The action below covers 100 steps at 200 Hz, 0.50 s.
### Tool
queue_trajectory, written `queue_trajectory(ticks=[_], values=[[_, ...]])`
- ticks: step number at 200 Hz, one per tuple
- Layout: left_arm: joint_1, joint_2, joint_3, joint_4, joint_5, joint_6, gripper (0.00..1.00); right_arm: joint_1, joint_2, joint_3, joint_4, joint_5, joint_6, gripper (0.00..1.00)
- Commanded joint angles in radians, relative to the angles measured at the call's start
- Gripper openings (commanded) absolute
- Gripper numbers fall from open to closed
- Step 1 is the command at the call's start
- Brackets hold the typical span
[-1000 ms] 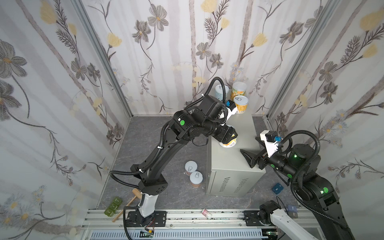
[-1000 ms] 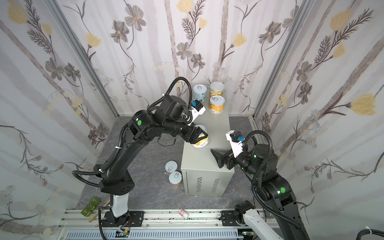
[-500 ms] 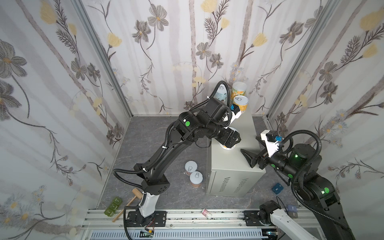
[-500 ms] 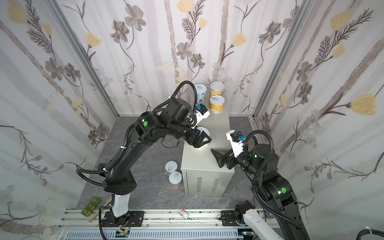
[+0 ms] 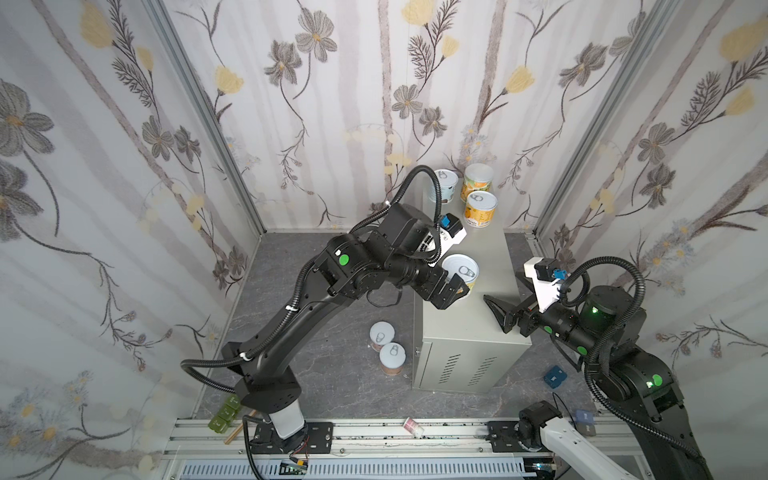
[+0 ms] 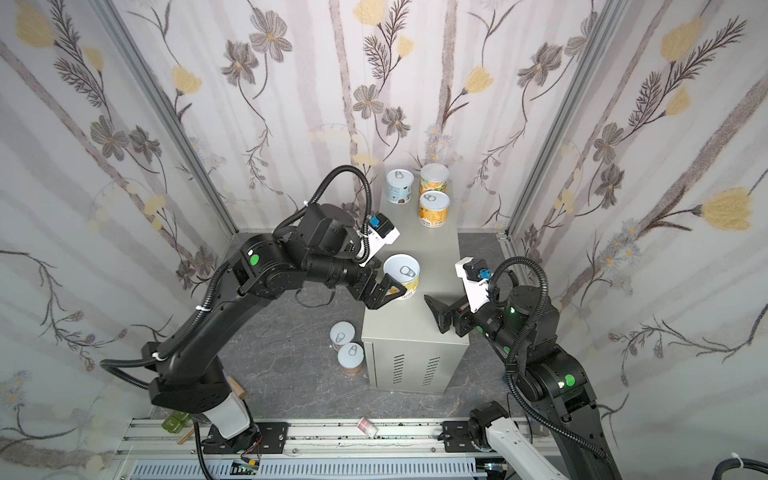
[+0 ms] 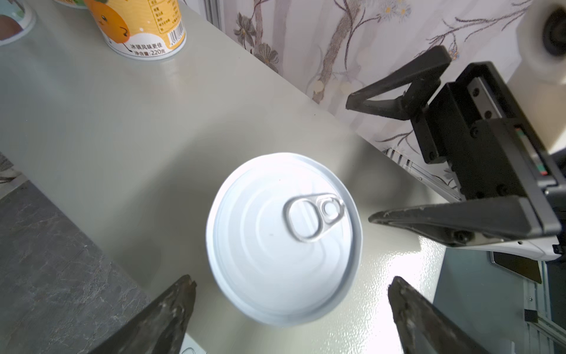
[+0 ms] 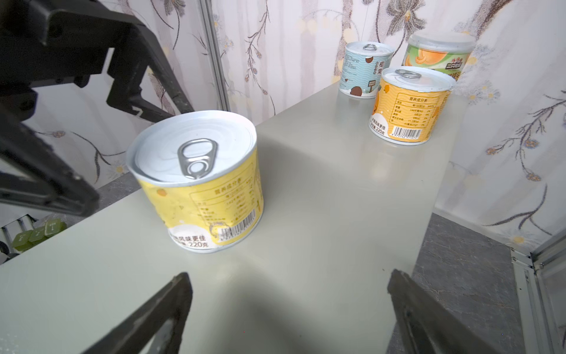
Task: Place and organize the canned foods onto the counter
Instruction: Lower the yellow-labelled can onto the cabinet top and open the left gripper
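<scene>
Both arms matte black: left arm [image 5: 291,320], right arm [image 5: 619,361]. Round green LEDs [image 5: 343,259] on the joints. Ribbed black cable conduit [image 5: 613,259] looped over each wrist. White camera bracket [image 5: 453,239] with blue connector [image 5: 446,220]. White base link [image 5: 286,419]. Jaws black, wedge-shaped, tips scuffed.

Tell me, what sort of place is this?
Probably a mock-up test booth, not a real home: wallpaper panels in metal frames, a rail carrying robot arms, and a grey metal counter holding cans.
</scene>
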<state>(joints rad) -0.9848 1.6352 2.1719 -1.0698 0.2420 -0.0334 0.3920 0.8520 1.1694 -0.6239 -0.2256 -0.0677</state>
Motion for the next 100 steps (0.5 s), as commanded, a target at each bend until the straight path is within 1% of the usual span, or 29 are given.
queue_trajectory(ticks=[1,35,74,100], values=[[0.002,-0.119,-0.153,0.213,-0.027,0.038,1.00,0.001,0.017,0.015,0.017,0.044,0.019,1.00],[0.001,-0.246,-0.352,0.333,-0.027,0.041,1.00,0.001,0.038,0.035,0.029,0.086,0.040,1.00],[0.002,-0.314,-0.485,0.437,-0.061,0.034,1.00,0.000,0.039,0.070,0.007,0.124,0.026,1.00],[0.002,-0.322,-0.524,0.490,-0.050,0.039,1.00,0.001,0.048,0.095,-0.013,0.104,0.025,1.00]])
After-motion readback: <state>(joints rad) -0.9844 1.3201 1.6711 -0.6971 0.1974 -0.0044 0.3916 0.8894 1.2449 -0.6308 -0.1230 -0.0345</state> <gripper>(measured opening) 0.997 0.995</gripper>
